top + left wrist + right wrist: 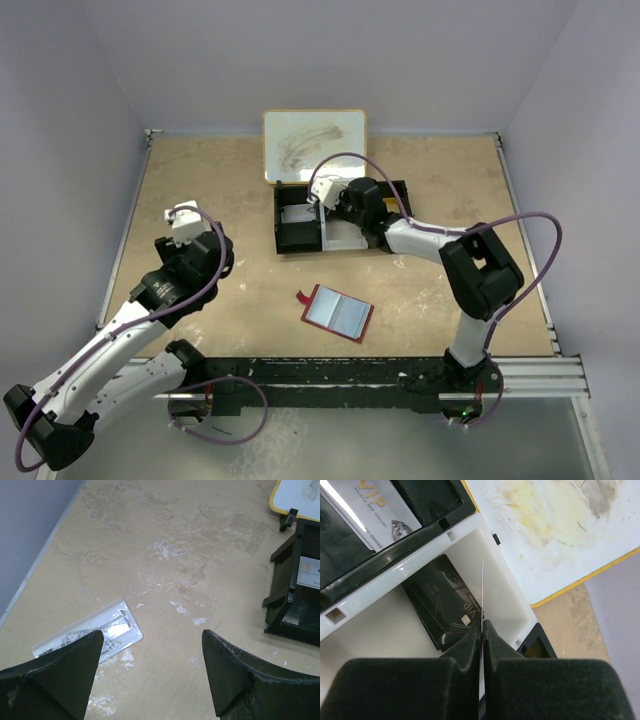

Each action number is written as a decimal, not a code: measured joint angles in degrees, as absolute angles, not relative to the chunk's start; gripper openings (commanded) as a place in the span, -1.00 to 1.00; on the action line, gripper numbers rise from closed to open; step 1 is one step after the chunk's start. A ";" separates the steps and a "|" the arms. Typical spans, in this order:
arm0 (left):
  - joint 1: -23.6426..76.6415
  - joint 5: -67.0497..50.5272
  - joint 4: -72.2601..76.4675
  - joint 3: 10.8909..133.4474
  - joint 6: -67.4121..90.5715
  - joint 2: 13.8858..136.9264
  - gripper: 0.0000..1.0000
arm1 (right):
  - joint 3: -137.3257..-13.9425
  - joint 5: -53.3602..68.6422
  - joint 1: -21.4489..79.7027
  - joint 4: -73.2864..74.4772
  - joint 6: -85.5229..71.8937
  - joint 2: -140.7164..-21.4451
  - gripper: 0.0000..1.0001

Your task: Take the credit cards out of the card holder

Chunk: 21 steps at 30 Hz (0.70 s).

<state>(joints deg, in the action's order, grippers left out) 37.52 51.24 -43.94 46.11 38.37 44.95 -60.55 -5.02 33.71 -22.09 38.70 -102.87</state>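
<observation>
From above, the card holder (337, 313) is seen lying open and flat on the table (200, 180), red rim around pale grey-blue sleeves, with a small red tab on its left edge. It is found on the base side of both grippers. It sits off to the right of the left gripper (185, 222) and well apart from the right gripper (325, 195). The right gripper is held over the long black tray (298, 238), at its white middle compartment (345, 238). A white board with a yellow rim (314, 146) is seen just beyond the tray.

Through the left wrist camera, the left gripper (152, 645) is shown spread wide, its dark wedge-shaped fingers (55, 680) apart with nothing between them. A see-through card (87, 635), glossy and round-cornered, is seen flat on the scuffed beige tabletop just beyond the left finger. The tray's black wall is seen farther off to the right.

Through the right wrist camera, the right gripper (483, 630) is shown pressed together on a thin card (482, 590), which is seen edge-on as a fine pale line standing out past the padded black fingertips. Beneath it, a dark card (445, 605) is seen lying in the smooth white compartment. A pale card (375, 510) rests in the black compartment to the left. The smudged board is seen to the right.
</observation>
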 measured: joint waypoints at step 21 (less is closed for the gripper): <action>37.52 51.22 -43.94 46.11 38.35 46.02 0.55 | -66.61 -7.53 33.74 -19.70 46.02 -112.36 -0.86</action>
